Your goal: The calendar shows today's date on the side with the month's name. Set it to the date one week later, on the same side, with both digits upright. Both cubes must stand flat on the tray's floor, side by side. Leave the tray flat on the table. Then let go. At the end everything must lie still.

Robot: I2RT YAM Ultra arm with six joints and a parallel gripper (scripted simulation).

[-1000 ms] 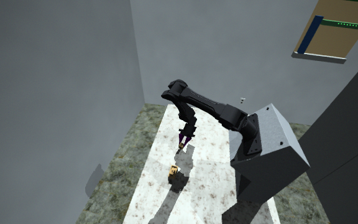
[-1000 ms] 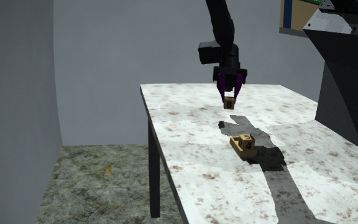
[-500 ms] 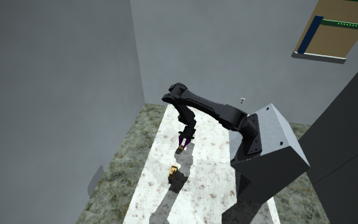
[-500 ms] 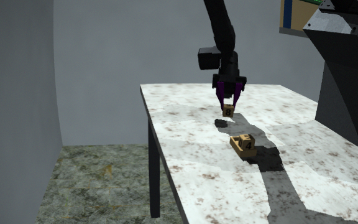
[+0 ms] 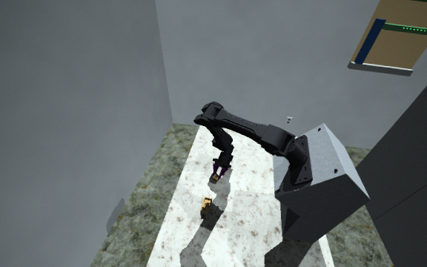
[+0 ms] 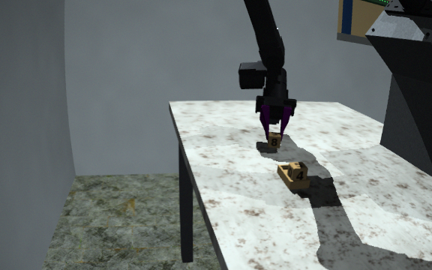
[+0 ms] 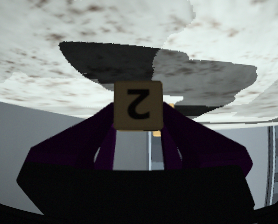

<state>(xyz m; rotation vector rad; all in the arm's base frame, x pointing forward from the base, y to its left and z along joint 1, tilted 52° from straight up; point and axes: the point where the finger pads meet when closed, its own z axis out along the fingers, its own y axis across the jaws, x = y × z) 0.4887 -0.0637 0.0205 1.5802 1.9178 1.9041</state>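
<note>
My gripper (image 6: pixel 274 138) with purple fingers is shut on a small wooden cube (image 6: pixel 274 141), held just above or at the marble table top. The cube's side face shows an 8 in the exterior view. In the wrist view the cube (image 7: pixel 138 104) shows a 2 on another side face, between the fingers. The wooden tray (image 6: pixel 295 181) lies on the table nearer the front, apart from the gripper. One cube (image 6: pixel 298 171) stands in the tray and shows a 4. The tray also shows in the top view (image 5: pixel 205 206), below the gripper (image 5: pixel 217 176).
The table's left edge (image 6: pixel 186 150) drops to a stone floor. The grey robot base (image 5: pixel 317 182) stands at the table's right side. A shelf board (image 5: pixel 391 37) hangs on the far wall.
</note>
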